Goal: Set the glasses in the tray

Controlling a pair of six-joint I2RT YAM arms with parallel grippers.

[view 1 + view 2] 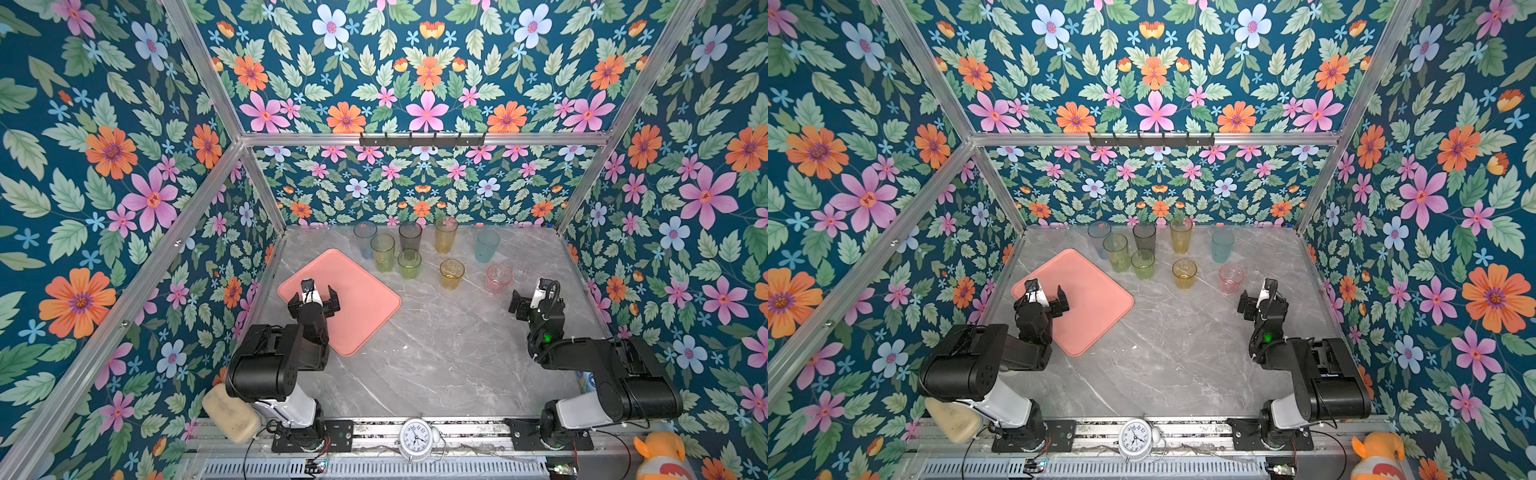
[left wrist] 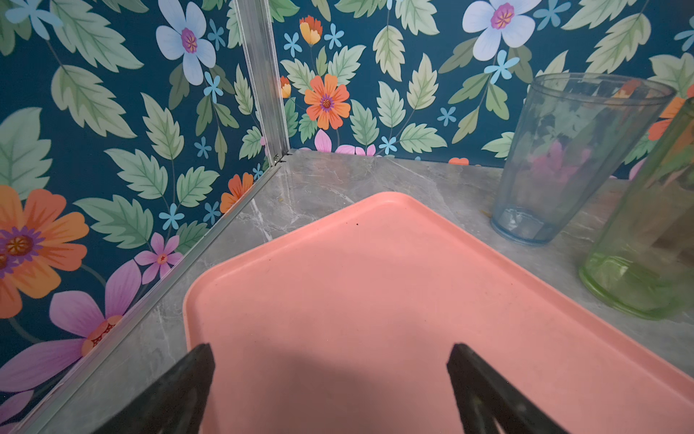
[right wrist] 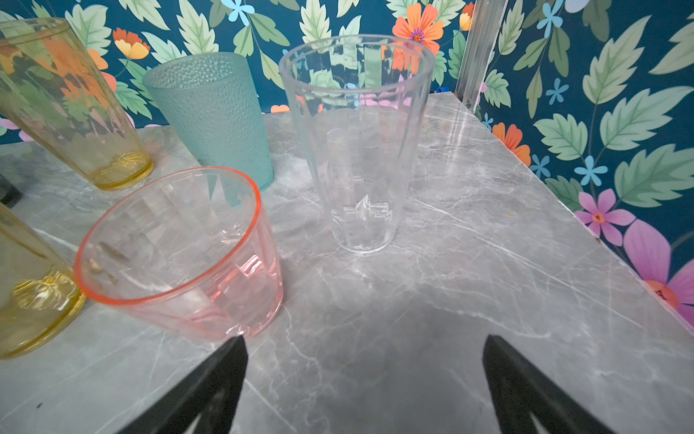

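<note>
tray point(image 1: 370, 307): set bare beside glasses point(image 1: 409, 264) for loading.
left gripper point(image 2: 330, 349): splayed, nothing grasped, held over tray.
right gripper point(image 3: 364, 344): splayed, empty, faced toward clear glass point(image 3: 356, 150).

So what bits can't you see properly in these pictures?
- Clear glass: plain in the right wrist view, nearly invisible against the table in both top views.
- Tray: the left arm hides part of its edge in both top views.
- Tall green glass: cut off by the left wrist view's edge.
- Left end effector: only fingertips show in the left wrist view.
</note>
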